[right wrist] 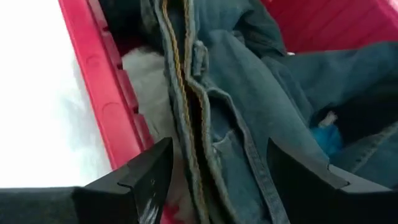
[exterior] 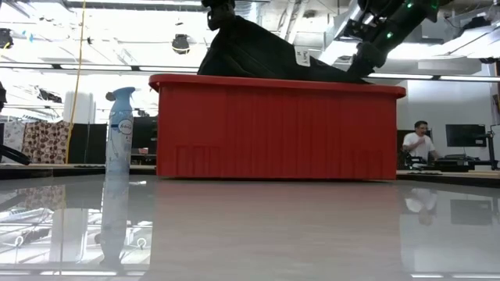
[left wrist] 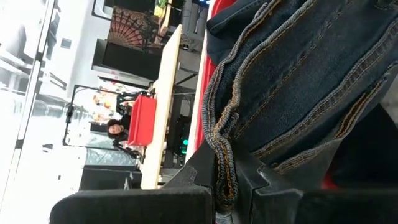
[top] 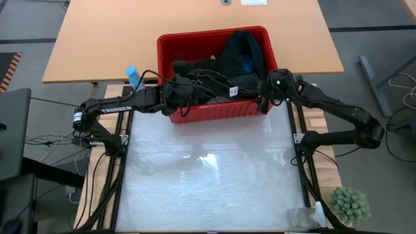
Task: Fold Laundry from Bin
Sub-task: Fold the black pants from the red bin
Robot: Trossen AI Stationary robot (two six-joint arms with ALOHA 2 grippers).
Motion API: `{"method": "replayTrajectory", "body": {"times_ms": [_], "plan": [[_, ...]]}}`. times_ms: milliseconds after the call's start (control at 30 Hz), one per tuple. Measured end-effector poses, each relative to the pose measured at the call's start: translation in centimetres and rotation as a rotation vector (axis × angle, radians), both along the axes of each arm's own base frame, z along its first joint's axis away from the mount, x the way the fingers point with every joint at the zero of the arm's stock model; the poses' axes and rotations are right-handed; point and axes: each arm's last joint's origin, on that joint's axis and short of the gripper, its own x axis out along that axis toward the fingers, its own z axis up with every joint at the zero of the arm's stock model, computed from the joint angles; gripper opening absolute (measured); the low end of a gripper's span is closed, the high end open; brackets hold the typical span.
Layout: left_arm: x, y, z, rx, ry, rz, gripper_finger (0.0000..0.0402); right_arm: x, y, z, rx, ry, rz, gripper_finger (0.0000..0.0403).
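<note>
The red bin (top: 208, 112) stands at the far edge of the white table, with the laundry piled inside. A dark blue denim garment (top: 240, 55) lies on top, over a white cloth (right wrist: 149, 93) and a small bright blue piece (right wrist: 326, 134). My left gripper (top: 179, 88) is over the bin's left part, shut on the denim. In the low view the denim (exterior: 258, 47) rises above the rim to that gripper (exterior: 219, 9). My right gripper (right wrist: 217, 180) hovers open over the bin's near right corner (top: 265, 91); its fingers stand on either side of the denim's seam and touch nothing. My left gripper pinches a stitched, seamed edge of the denim garment (left wrist: 222, 155) between its two fingers, which lie across the seam. That end is raised above the bin's rim. The rest of the cloth (exterior: 328, 70) slopes down from the fingers into the bin.
A pale blue spray bottle (exterior: 119, 129) stands left of the bin. A small green plant (top: 350, 203) and a clear plastic piece (top: 305, 218) sit at the near right corner. A wooden table (top: 130, 39) lies beyond the bin. A person (exterior: 418, 140) sits far off.
</note>
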Motion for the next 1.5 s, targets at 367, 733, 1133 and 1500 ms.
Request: {"method": "replayTrajectory", "body": {"times_ms": [367, 733, 1133, 1500], "plan": [[0.0, 0.0, 0.0, -0.006, -0.017, 0.007, 0.0002, -0.4, -0.8, -0.9, 0.063, 0.062, -0.033, 0.0276], [0.0, 0.0, 0.0, -0.007, -0.018, 0.003, 0.0018, -0.5, -1.0, -1.3, 0.065, 0.104, -0.029, 0.0037], [0.2, -0.2, 0.0, -0.022, -0.007, -0.07, 0.0044, -0.6, -0.9, -1.4, 0.077, 0.118, -0.023, 0.0037], [0.1, -0.3, -0.2, -0.03, 0.023, -0.079, 0.0146, -0.7, -0.8, -1.5, 0.077, 0.134, -0.014, 0.0037]]}}
